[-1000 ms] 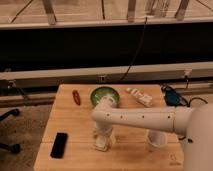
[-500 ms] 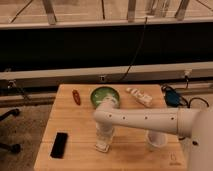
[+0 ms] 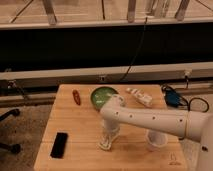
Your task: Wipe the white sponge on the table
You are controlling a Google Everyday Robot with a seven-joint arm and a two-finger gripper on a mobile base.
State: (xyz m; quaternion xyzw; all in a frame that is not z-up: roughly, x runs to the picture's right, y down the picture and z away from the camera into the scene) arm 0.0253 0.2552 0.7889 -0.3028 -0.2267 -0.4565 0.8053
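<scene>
The white sponge [image 3: 106, 145] sits low on the bench [image 3: 80, 125], a little forward of the middle and toward the near edge, with only a pale sliver of it showing underneath the jaws [image 3: 108, 141]. The arm's white tool comes straight down onto it from above, so most of the block is covered. Whether the jaws are pinched onto the sponge or simply pressing down on it, I cannot tell from here; the tips blend in with the cream of the sponge.

The white arm [image 3: 150, 119] reaches in from the right side, running across the bench as a thick horizontal tube and bending downward at a rounded elbow just in front of the green bowl [image 3: 102, 95]. Just beside the sponge to the right, partly tucked under the arm, stands a round white cup [image 3: 156, 140].

Further back, the green bowl rests near the far edge of the bench, about in the middle. To its left lies a small red object [image 3: 76, 96], slim and set at a slant. To the right of the bowl is a long narrow white packet [image 3: 139, 96] with markings, lying at an angle. On the near left of the bench, well apart from the sponge, lies a flat black rectangular object [image 3: 59, 145].

Off the right edge of the bench, a blue object [image 3: 171, 97] sits beside a looping black cable [image 3: 197, 105].
</scene>
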